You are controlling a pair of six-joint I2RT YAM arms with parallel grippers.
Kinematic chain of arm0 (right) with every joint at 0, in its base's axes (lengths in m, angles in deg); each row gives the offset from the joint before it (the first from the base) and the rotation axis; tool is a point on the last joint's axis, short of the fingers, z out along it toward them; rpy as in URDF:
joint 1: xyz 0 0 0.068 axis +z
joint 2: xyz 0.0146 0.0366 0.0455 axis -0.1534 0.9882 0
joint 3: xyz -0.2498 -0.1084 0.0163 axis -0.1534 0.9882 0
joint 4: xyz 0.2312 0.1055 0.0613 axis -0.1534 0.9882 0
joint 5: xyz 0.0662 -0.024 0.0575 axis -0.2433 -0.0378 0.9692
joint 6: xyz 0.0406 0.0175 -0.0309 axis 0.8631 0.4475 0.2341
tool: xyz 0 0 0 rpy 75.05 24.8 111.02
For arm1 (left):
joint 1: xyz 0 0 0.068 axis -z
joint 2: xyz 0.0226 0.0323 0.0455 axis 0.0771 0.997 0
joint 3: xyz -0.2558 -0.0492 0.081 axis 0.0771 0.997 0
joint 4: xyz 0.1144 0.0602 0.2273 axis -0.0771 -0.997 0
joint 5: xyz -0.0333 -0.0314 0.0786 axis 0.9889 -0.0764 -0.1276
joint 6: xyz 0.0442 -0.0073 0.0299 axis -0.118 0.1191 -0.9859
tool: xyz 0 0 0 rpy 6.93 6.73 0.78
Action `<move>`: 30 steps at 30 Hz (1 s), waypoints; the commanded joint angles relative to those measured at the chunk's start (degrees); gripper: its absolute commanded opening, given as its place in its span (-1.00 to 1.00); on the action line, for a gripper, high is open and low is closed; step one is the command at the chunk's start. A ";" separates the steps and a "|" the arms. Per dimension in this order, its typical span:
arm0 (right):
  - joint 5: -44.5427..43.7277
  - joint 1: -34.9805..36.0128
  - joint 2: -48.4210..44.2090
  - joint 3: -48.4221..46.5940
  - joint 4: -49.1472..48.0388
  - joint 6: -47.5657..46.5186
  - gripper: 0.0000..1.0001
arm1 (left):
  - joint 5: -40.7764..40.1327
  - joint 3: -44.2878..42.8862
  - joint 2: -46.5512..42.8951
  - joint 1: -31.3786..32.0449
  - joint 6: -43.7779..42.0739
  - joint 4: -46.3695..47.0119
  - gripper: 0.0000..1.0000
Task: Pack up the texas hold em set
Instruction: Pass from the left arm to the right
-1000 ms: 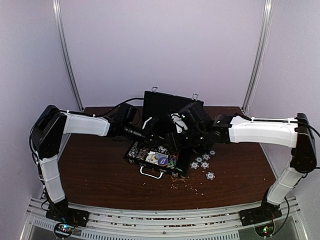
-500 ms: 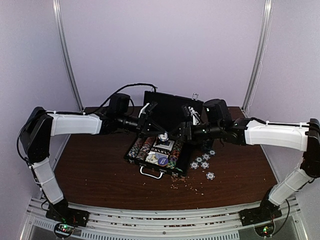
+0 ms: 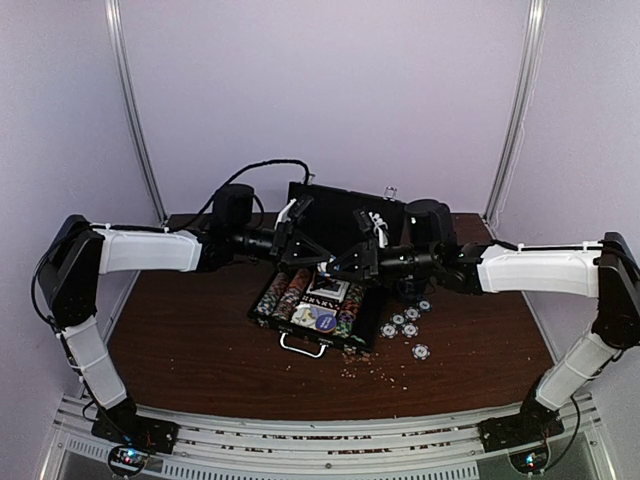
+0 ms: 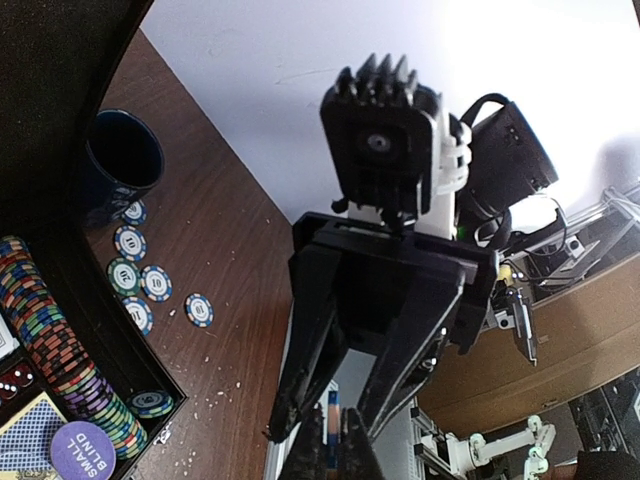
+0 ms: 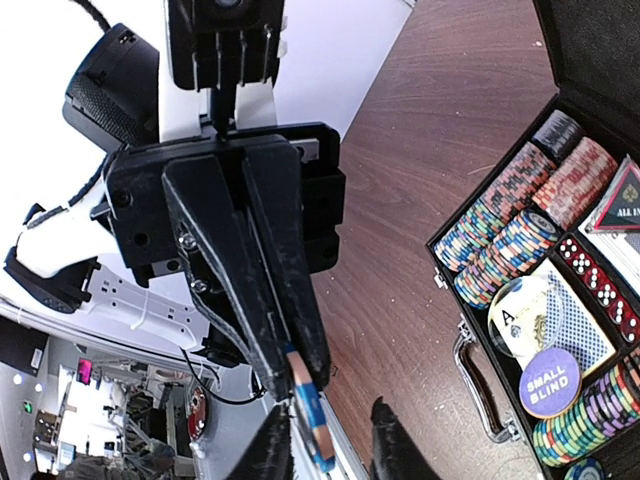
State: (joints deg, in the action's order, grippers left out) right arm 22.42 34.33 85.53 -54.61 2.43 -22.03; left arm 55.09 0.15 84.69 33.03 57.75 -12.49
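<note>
One poker chip [image 5: 308, 410], likely light and slick, clamped in the left claw [image 5: 292, 372]; the half-open right claw [image 5: 328, 440] flanks its faces.

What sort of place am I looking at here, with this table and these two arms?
Most likely a robotics lab test cell. A left arm and a right arm are bolted at the near edge of a wooden table, plain pale walls on metal posts enclose it, and a cluttered workbench stands beyond.
</note>
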 commanded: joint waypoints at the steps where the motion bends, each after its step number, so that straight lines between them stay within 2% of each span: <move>1: 1.79 -0.59 0.66 0.59 -4.13 1.28 -0.59 | 1.50 0.61 -1.95 -0.27 1.51 5.39 -1.00; 10: 2.26 -1.21 1.40 1.14 -8.37 3.85 -0.82 | 1.65 0.49 -1.31 -0.36 2.12 6.14 -1.00; 14: 2.42 -1.55 1.54 0.72 -8.50 4.05 -0.99 | 1.55 0.31 -1.22 -0.27 1.92 6.43 -1.00; 16: 2.30 -1.71 1.33 0.63 -8.40 4.02 -1.00 | 1.26 0.23 -1.23 -0.30 1.49 6.02 -0.99; 18: 1.97 -1.84 0.87 0.56 -7.39 3.52 -1.00 | -0.03 0.22 -1.42 -0.31 0.30 4.28 -0.67; 24: -0.35 -2.11 -2.03 0.40 0.86 -1.89 -1.00 | -4.20 1.66 -3.12 -1.29 -1.51 2.59 0.09; 27: -2.15 -2.20 -3.36 0.16 5.55 -4.88 -1.00 | -6.71 2.31 -4.60 -2.67 -3.58 0.18 0.28; 30: -6.34 -2.14 -3.35 -2.86 17.47 -12.50 -1.00 | -12.47 2.10 -7.00 -4.61 -8.62 -7.15 0.32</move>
State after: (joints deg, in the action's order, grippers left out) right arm 21.70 32.49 84.39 -54.05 6.43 -25.18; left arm 49.76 2.23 82.00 30.96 55.54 -13.58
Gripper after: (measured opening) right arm 0.013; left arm 0.652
